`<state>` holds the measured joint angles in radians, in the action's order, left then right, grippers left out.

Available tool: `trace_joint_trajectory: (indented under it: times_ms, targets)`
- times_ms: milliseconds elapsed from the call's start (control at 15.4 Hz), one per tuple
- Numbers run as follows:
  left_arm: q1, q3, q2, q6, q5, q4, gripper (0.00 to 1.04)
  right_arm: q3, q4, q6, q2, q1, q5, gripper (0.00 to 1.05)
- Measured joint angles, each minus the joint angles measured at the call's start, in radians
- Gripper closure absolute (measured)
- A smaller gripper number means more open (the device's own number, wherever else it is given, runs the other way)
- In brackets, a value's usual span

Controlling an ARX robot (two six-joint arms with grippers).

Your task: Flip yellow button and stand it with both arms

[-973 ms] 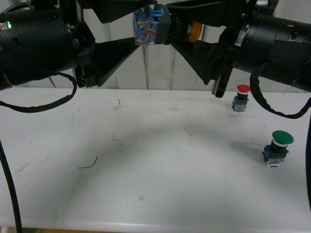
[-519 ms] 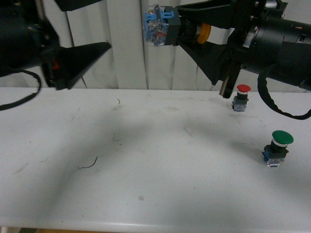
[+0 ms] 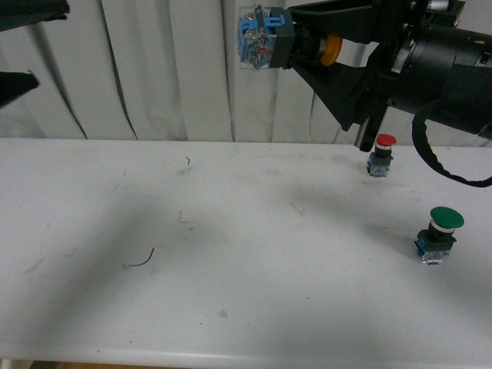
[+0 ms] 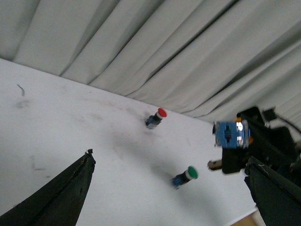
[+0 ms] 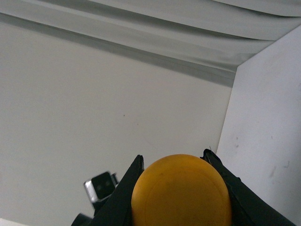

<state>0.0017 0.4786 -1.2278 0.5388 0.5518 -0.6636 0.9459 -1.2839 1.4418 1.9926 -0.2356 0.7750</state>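
Observation:
The yellow button (image 3: 265,38) hangs high above the white table (image 3: 231,254), lying sideways with its blue-and-clear base pointing left and its orange-yellow cap (image 3: 331,49) toward the right arm. My right gripper (image 3: 296,42) is shut on it. In the right wrist view the cap (image 5: 181,193) fills the space between the black fingers (image 5: 123,193). The button also shows in the left wrist view (image 4: 230,135). My left gripper (image 4: 169,188) is open and empty, its fingers (image 4: 61,197) wide apart. In the front view only its fingertips (image 3: 15,88) show at the far left edge.
A red-capped switch (image 3: 382,154) stands at the back right of the table, just below the right arm. A larger green-capped switch (image 3: 438,234) stands nearer on the right. Both show in the left wrist view, the red-capped switch (image 4: 156,117) and the green-capped switch (image 4: 186,176). White curtains (image 3: 154,69) hang behind.
My left arm has drawn back to the left, almost out of the front view, letting go of the button. My right gripper has carried the button slightly right and higher.

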Motion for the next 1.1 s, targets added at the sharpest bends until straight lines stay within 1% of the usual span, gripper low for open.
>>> trace_joint_trajectory:
  times_ms: [130, 195, 260, 324, 389, 454, 519, 584, 649, 714, 779, 1103]
  targets:
    - [-0.003, -0.03, 0.096, -0.091, -0.023, 0.082, 0.07, 0.001, 0.0, 0.0, 0.0, 0.0, 0.0, 0.7]
    - [-0.016, -0.077, 0.307, -0.279, -0.061, 0.264, 0.07, 0.002, 0.0, 0.0, 0.0, 0.001, -0.001, 0.7]
    - [-0.094, -0.122, 0.661, -0.536, -0.259, 0.491, 0.1, 0.003, 0.0, -0.013, -0.002, -0.001, -0.003, 0.7]
    - [-0.149, -0.156, 0.713, -0.538, -0.476, 0.423, 0.22, 0.003, 0.0, -0.019, -0.003, -0.002, -0.003, 0.7]
    - [-0.135, -0.206, 0.742, -0.539, -0.611, 0.42, 0.35, 0.004, 0.0, -0.029, -0.005, -0.006, -0.004, 0.7]
    - [-0.104, -0.264, 0.756, -0.539, -0.663, 0.428, 0.49, 0.004, 0.001, -0.037, -0.009, -0.008, -0.001, 0.7]
    - [-0.055, -0.297, 0.788, -0.539, -0.587, 0.431, 0.64, 0.005, 0.001, -0.047, -0.014, -0.013, 0.0, 0.7]
    - [-0.004, -0.308, 0.814, -0.539, -0.556, 0.426, 0.74, 0.005, 0.001, -0.05, -0.018, -0.014, 0.0, 0.7]
    - [0.005, -0.319, 0.841, -0.539, -0.567, 0.422, 0.85, 0.005, -0.001, -0.057, -0.023, -0.015, 0.0, 0.7]
    - [-0.002, -0.339, 0.861, -0.539, -0.552, 0.423, 0.98, 0.005, 0.0, -0.064, -0.024, -0.021, 0.0, 0.7]
    - [-0.005, -0.356, 0.87, -0.538, -0.551, 0.432, 1.03, 0.005, 0.0, -0.072, -0.025, -0.021, 0.001, 0.7]
    - [-0.003, -0.416, 0.968, -0.539, -0.552, 0.472, 1.03, -0.001, 0.0, -0.108, -0.027, -0.033, 0.005, 0.7]
